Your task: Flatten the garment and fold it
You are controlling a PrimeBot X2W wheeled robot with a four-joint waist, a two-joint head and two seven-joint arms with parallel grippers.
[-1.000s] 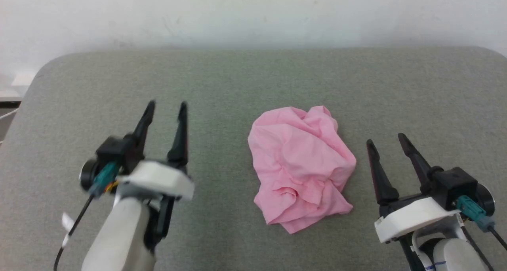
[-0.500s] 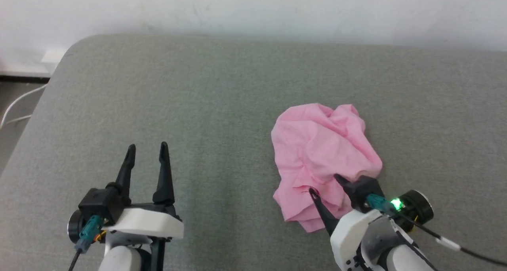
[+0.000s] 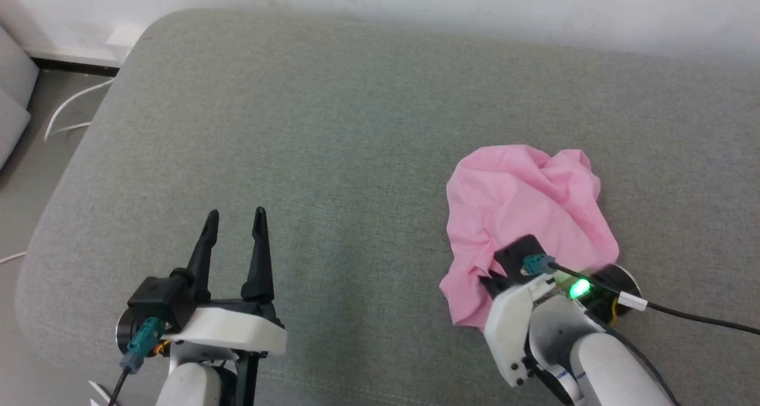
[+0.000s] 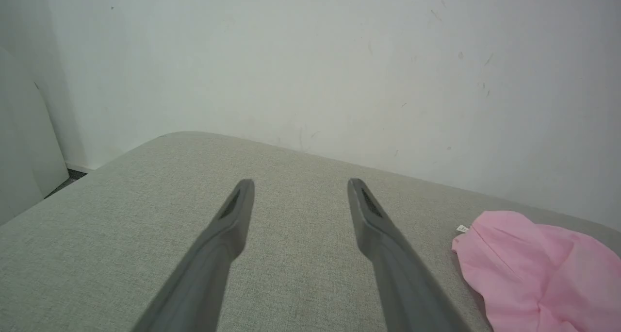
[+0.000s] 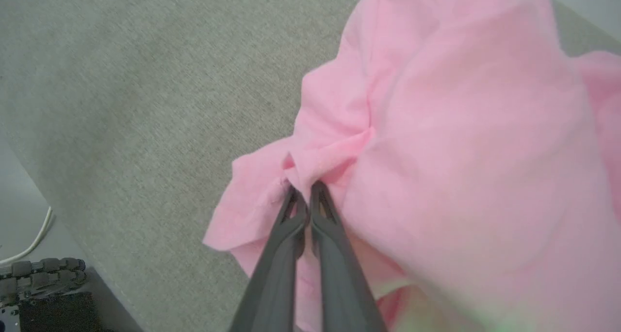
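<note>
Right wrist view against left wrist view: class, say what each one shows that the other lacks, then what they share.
Right wrist view, not the left: the right end effector shut on a pinched fold of the garment, and a white cable on the floor beside the grey cushion. Left wrist view, not the right: the left end effector open above bare cushion, and a small white label at the garment's edge. Both: the crumpled pink garment lying on the grey cushion.
</note>
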